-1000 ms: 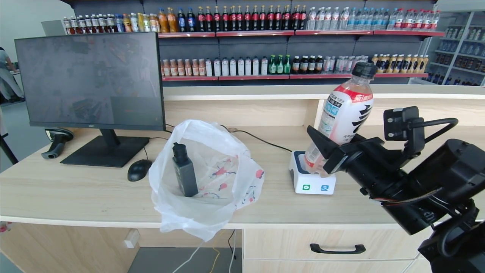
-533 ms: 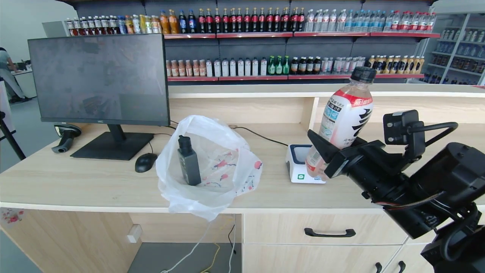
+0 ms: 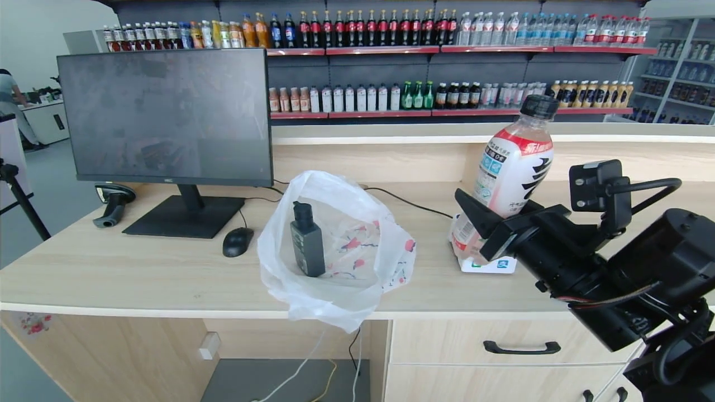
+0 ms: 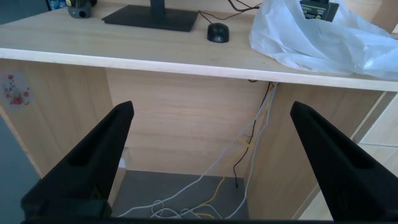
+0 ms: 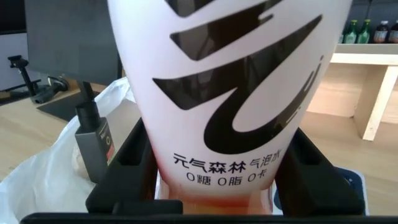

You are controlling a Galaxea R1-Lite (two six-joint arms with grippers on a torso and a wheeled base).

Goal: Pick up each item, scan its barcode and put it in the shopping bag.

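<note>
Bottle (image 3: pixel 514 162) of smooth rounded pinkish plastic sits clenched in the right gripper (image 3: pixel 486 223), right of the crinkly translucent bag (image 3: pixel 357 290); left gripper (image 4: pixel 211 109) gapes.

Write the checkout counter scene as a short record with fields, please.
Right gripper: shut on the pale pink plastic drink bottle with black cap, tilted, over the white box scanner
Left gripper: open, low in front of the wooden counter
Shopping bag: translucent white plastic, open, on the counter
In bag: dark grey bottle, upright
</note>
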